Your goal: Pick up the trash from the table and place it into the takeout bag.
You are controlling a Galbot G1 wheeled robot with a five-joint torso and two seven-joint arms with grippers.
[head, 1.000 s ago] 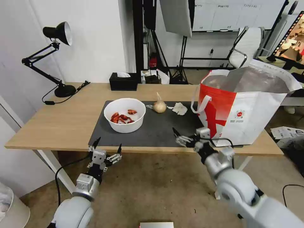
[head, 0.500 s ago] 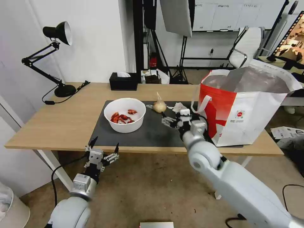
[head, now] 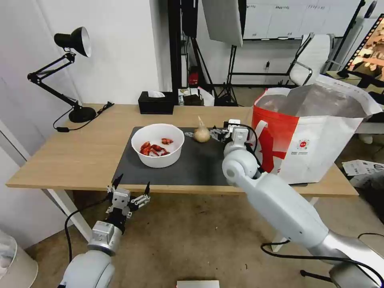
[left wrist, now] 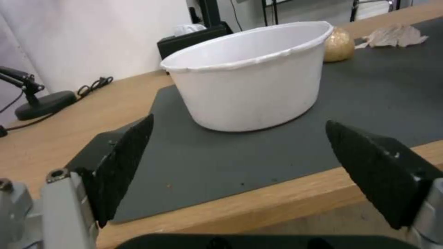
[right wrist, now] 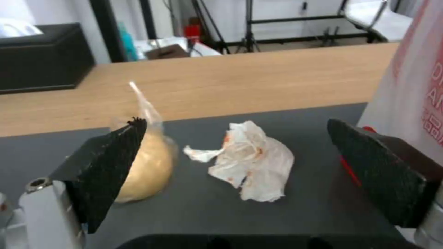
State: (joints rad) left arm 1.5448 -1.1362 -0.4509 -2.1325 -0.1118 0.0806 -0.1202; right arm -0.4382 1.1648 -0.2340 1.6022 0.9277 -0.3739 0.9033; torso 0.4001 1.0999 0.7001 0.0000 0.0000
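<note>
The takeout bag, at frame right on the table, carries a small round red logo; its lettering is unreadable. Since the earlier frame the right gripper has advanced up-frame over the mat; its jaws are spread, grasping nothing, above the crumpled tissue beside the knotted bag. The left gripper, lower left, is released below the table edge. The bowl sits centre-left.
</note>
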